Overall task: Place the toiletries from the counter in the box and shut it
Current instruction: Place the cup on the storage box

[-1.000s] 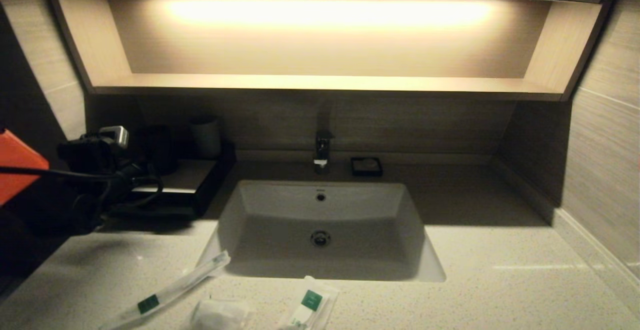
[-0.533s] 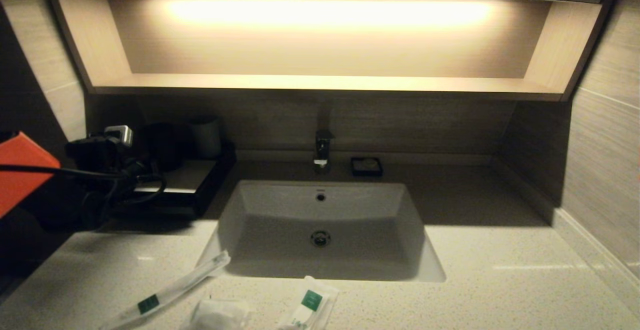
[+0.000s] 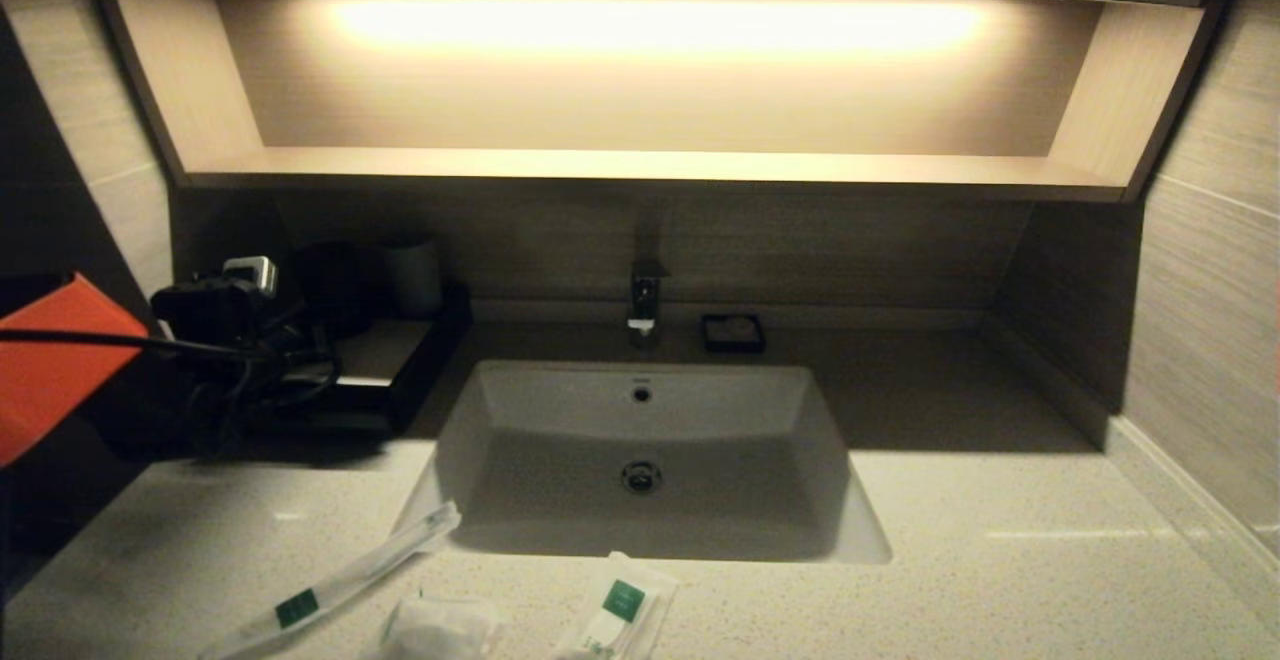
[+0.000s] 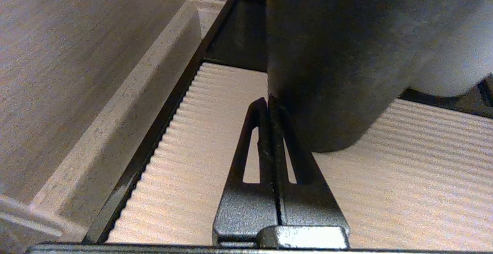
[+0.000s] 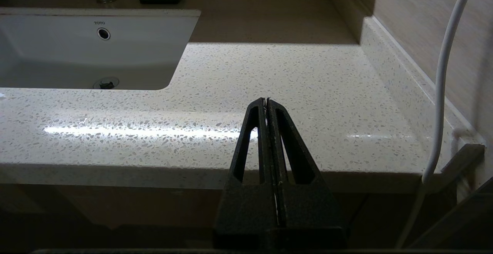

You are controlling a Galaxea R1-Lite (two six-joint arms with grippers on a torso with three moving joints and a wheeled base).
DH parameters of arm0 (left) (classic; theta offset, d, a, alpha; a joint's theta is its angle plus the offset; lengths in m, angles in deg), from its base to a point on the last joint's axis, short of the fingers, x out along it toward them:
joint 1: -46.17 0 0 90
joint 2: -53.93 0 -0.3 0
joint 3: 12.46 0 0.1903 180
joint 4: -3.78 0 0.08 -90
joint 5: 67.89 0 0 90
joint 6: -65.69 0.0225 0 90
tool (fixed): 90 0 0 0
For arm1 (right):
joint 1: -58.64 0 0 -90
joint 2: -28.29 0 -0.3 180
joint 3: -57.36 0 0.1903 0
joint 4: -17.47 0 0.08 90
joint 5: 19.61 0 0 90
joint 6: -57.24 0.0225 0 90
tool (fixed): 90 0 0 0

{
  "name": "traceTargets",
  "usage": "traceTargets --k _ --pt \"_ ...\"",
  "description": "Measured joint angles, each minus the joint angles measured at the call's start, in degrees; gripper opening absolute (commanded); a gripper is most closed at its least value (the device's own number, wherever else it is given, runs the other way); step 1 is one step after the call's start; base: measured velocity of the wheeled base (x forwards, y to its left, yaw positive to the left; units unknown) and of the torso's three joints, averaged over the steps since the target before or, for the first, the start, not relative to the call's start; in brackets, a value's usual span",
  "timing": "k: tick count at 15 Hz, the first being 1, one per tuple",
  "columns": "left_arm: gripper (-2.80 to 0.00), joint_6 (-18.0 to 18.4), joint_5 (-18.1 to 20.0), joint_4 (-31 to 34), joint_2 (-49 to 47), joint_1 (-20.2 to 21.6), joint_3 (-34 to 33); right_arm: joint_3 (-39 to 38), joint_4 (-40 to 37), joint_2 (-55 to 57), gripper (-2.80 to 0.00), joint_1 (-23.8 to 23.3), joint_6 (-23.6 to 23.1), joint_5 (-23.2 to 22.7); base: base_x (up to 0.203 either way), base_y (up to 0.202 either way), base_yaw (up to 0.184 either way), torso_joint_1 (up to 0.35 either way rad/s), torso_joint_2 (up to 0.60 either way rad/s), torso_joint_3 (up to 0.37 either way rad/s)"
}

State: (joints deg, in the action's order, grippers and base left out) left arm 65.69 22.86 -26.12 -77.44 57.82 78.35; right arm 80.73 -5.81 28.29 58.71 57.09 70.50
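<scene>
The left gripper point(image 4: 268, 104) was pinched shut, empty, its tips at a dark cup point(image 4: 346, 54) on the ridged tray point(image 4: 192, 161). The right gripper point(image 5: 266, 102) sat closed off the counter's point(image 5: 269, 73) front edge. The wrapped toiletries point(image 3: 330, 580) lay before the sink point(image 3: 640, 440).

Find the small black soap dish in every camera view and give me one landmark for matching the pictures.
Head view: the soap dish sits at the back of the counter, just right of the faucet, behind the sink.
Left wrist view: not in it; only a ribbed tray and a dark cup show.
Right wrist view: it appears far off behind the sink, beside the faucet.
Shared landmark: the faucet, visible in the head and right wrist views.
</scene>
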Motion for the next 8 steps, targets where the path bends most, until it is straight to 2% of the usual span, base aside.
traceTargets --k 8 --pt "-2.8 -0.2 -0.8 0.3 -2.6 0.0 5.4 0.0 0.0 0.0 -2.8 0.0 0.0 0.0 0.0 0.0 0.0 0.0 0.0 0.0"
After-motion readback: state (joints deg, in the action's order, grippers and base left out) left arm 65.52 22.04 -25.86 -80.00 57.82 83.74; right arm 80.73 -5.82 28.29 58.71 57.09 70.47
